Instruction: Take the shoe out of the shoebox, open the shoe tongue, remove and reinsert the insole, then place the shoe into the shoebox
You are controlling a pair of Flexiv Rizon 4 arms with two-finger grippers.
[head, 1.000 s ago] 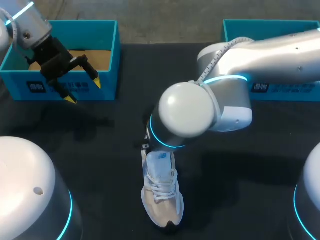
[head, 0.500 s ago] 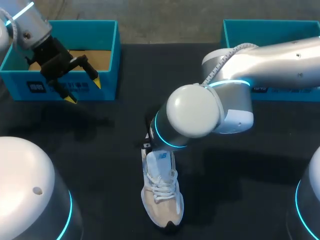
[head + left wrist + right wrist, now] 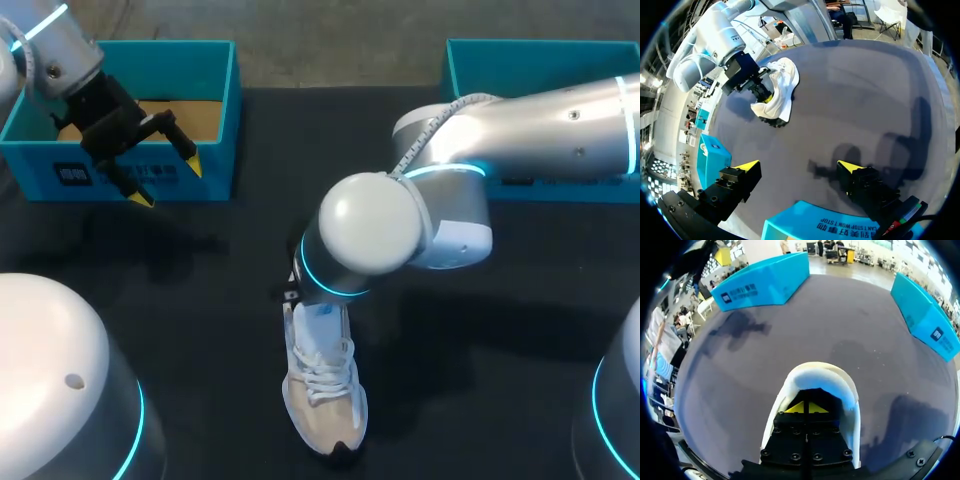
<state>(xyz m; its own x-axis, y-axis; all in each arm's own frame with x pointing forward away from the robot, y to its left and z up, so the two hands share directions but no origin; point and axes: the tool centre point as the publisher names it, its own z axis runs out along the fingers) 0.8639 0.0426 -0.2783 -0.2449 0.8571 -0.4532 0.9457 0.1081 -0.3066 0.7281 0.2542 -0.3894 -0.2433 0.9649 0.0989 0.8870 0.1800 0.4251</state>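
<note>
Since a second ago my right arm (image 3: pixel 540 110) has rocked its wrist a little to the right and back to the left again, while the shoe (image 3: pixel 322 395) and my left arm have kept their places. White laced shoe stands upright on the dark surface (image 3: pixel 200 300), near the middle, outside both boxes. Its long axis runs from far to near, with the toe toward me and the heel away, under my right wrist. From above, that wrist hides my right pincer. Seen from the wrist, the right pincer (image 3: pixel 805 407) points down into the shoe's mouth just inside the heel collar (image 3: pixel 820 371), with its two yellow tips pressed together. I cannot tell whether they pinch the insole or anything else between them. My left pincer (image 3: pixel 167 182) hangs open, tips well spread, in front of the left box (image 3: pixel 215 120) and well apart from the shoe, holding nothing. A second teal box (image 3: pixel 470 60) sits at the far right. The right arm is plainly the nearer one and already in the shoe, so I judge that any pull on the insole would run up and out past the heel.
</note>
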